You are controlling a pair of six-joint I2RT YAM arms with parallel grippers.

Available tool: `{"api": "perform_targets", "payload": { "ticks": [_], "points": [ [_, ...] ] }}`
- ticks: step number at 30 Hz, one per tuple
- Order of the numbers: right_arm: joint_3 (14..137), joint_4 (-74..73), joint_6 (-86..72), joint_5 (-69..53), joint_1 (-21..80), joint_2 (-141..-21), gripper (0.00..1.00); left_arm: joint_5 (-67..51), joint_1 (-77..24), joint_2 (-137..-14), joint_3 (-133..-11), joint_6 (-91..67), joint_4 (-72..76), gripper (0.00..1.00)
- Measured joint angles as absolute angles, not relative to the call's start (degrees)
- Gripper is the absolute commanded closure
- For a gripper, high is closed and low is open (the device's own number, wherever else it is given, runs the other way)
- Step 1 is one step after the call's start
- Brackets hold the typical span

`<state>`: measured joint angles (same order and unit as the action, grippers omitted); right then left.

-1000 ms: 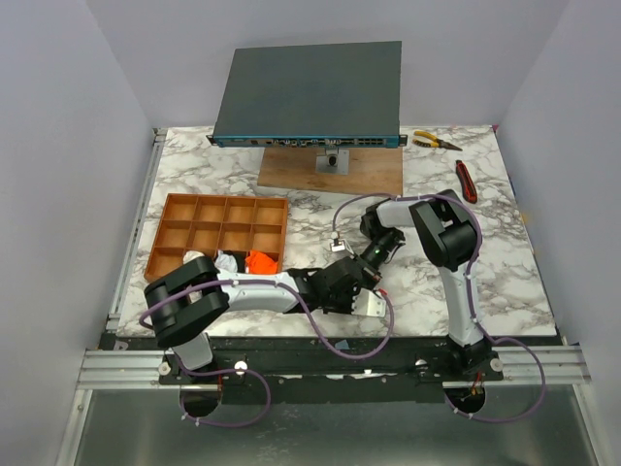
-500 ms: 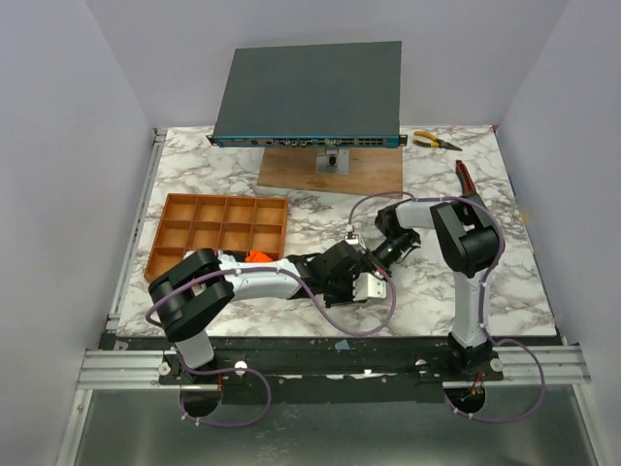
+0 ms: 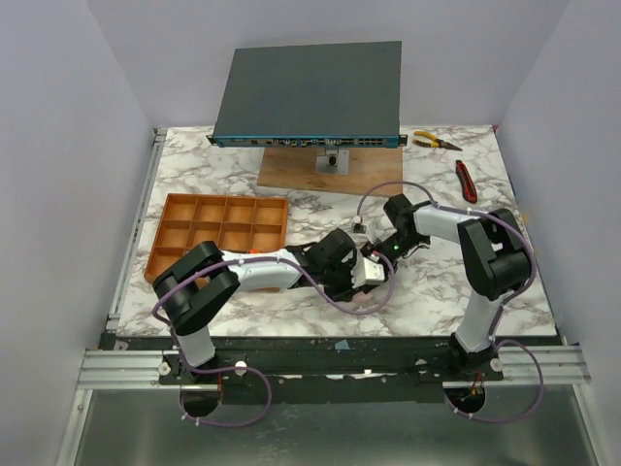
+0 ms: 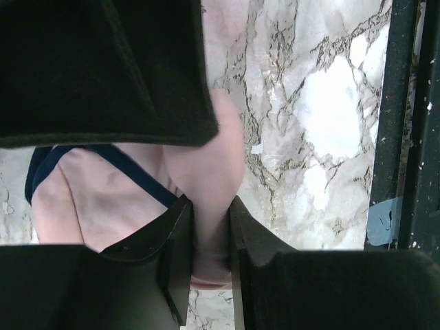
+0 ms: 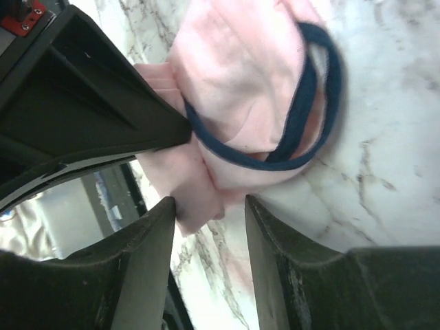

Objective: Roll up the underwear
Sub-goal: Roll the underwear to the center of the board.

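Observation:
A pale pink underwear (image 4: 213,172) with dark blue edging lies bunched on the marble table. My left gripper (image 4: 210,220) is shut on a folded pink strip of it. In the right wrist view the same underwear (image 5: 240,75) sits just beyond my right gripper (image 5: 210,220), which is open, with a pink end of the cloth reaching between its fingers and touching neither. From above, the left gripper (image 3: 364,275) and the right gripper (image 3: 388,254) meet near the table's middle, and only a pale scrap of the underwear (image 3: 373,278) shows.
An orange-brown compartment tray (image 3: 175,209) stands at the left, beside the left arm. A grey flat box (image 3: 309,92) on a wooden board (image 3: 330,173) is at the back. Yellow pliers (image 3: 434,142) and a red-handled tool (image 3: 467,181) lie at the back right.
My right gripper has opened and let go of the cloth, its arm swinging out to the right. The left gripper, still shut on the underwear, has moved slightly away from the near edge.

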<state>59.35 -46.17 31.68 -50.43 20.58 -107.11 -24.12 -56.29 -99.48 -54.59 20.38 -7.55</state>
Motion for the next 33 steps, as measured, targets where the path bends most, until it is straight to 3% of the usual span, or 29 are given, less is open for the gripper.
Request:
{"api": "perform_targets", "payload": {
  "ticks": [12,22,33],
  "points": [
    [54.8,-29.7,24.9,-42.5,18.8,-97.9,0.52,-26.9,-54.2,-101.0,-55.7,14.9,-7.5,1.00],
    [51.8,-25.1,22.3,-39.2,18.7,-90.9,0.52,-35.3,-50.1,-105.7,-60.2,10.7,-9.2,1.00],
    [51.1,-21.8,21.7,-38.7,18.8,-93.6,0.54,-38.2,-48.8,-107.0,-61.2,9.4,-10.0,1.00]
  ]
}}
